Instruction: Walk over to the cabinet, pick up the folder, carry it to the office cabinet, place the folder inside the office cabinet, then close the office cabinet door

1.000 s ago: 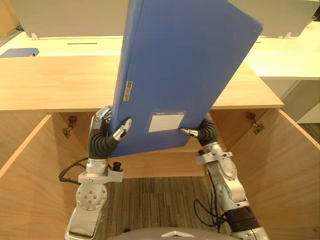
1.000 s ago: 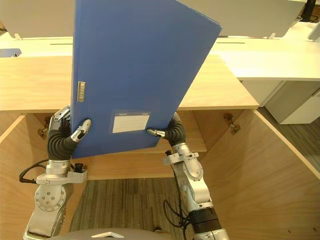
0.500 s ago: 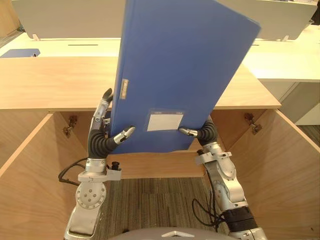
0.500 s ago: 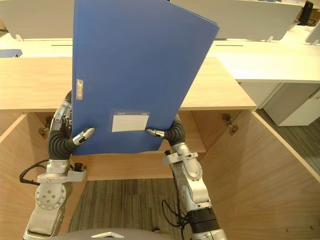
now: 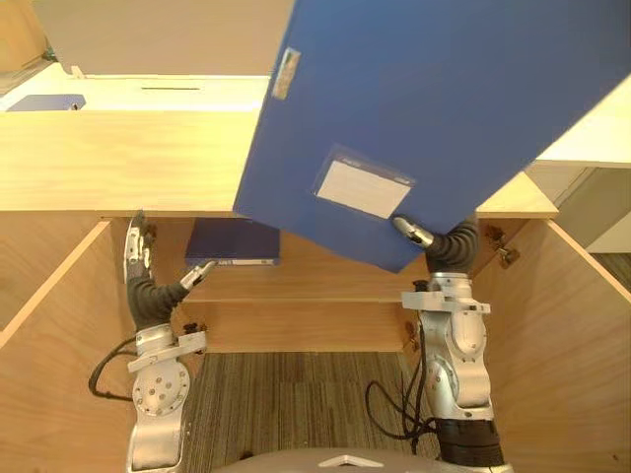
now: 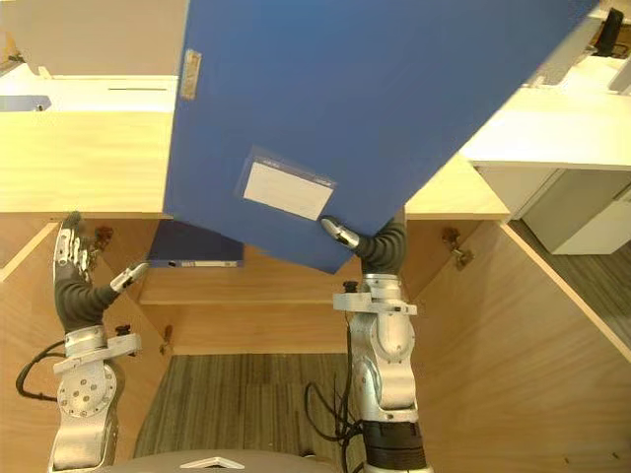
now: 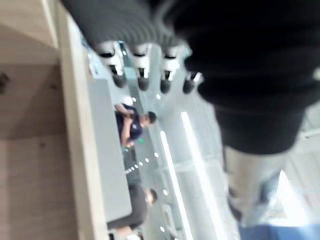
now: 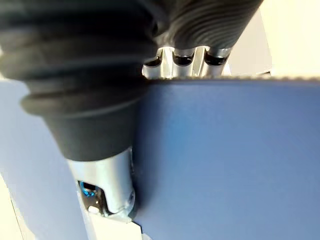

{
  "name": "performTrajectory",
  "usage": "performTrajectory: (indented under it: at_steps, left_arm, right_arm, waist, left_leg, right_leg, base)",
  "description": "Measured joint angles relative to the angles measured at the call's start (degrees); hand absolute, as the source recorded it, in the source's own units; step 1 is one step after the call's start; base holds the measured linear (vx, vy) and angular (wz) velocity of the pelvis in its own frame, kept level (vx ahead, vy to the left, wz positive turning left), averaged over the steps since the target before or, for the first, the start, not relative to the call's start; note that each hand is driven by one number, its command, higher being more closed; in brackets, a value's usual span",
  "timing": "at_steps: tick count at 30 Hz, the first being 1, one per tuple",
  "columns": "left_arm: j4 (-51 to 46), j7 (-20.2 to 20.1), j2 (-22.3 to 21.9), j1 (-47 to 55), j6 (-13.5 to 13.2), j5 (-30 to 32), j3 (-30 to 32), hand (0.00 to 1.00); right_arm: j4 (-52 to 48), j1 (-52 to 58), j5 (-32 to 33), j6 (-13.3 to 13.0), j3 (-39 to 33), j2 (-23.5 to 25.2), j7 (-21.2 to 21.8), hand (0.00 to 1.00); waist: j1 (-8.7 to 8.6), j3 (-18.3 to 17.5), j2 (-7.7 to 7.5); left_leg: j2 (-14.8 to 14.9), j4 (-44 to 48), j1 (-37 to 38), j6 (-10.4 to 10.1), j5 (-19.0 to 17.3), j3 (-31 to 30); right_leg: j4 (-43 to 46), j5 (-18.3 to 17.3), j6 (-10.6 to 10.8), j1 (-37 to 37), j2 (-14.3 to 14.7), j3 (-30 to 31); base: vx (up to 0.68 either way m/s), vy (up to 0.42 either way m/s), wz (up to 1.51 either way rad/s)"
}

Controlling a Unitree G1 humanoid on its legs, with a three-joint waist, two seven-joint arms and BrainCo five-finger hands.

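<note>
Blue and tilted, the folder point(image 5: 424, 118) hung in the air over the top front edge of the wooden cabinet point(image 5: 118, 163). The right hand point(image 5: 434, 241) pinched its lower corner between thumb and fingers. The left hand point(image 5: 148, 286) stood apart from it by the cabinet's left open door point(image 5: 49, 345), fingers straight and spread, holding nothing. A darker folder point(image 5: 232, 243) lay on the shelf point(image 5: 325, 281) inside.

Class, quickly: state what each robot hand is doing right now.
Left robot hand: open, holding nothing.
Right robot hand: shut on the blue folder, at its lower corner.
</note>
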Motion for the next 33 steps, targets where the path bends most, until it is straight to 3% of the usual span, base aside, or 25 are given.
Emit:
performTrajectory:
  at_steps: [10,21,26,33]
  left_arm:
    - [12.4,-0.7,-1.4,3.5,3.1,-1.2,3.1,0.0]
    - [43.0,-6.7,-1.6,3.6,8.6,-3.5,5.4,0.0]
    - [58.6,-7.9,1.8,1.2,9.6,-4.4,6.2,0.0]
    - [67.5,-8.7,4.2,-0.6,10.5,-4.3,6.2,0.0]
  right_arm:
    - [0.1,4.3,-7.3,0.3,0.7,0.9,-1.0,1.0]
    - [4.9,8.5,-12.3,2.5,5.4,0.6,-1.1,1.0]
    - [9.6,9.1,-15.0,2.9,7.6,-1.5,-1.1,1.0]
    - [12.8,9.5,-19.0,3.3,7.9,-3.3,-2.4,1.0]
  waist:
    - [0.67,0.0,-0.04]
    - [0.81,0.1,-0.46]
    - [1.07,0.2,-0.4]
    - [1.32,2.8,0.86]
  left_leg:
    - [0.0,0.0,-0.5,-0.1,0.5,-1.3]
    - [0.1,0.0,-0.8,-0.1,0.5,-1.2]
    - [0.2,0.0,-1.5,-0.2,0.4,-1.1]
    - [0.4,0.4,-2.4,-0.4,0.2,0.1]
  right_leg:
    - [0.1,-0.1,0.1,0.0,-0.1,-1.3]
    - [0.0,-0.1,0.1,-0.3,0.0,-1.2]
    - [-1.5,0.6,-0.1,-0.4,0.2,-1.1]
    - [-0.8,0.5,-0.3,-2.1,0.3,0.1]
  base:
    - [-0.03,-0.013,0.07]
    - [0.0,0.0,0.0]
    - [0.0,0.0,0.0]
    - [-0.01,0.0,-0.07]
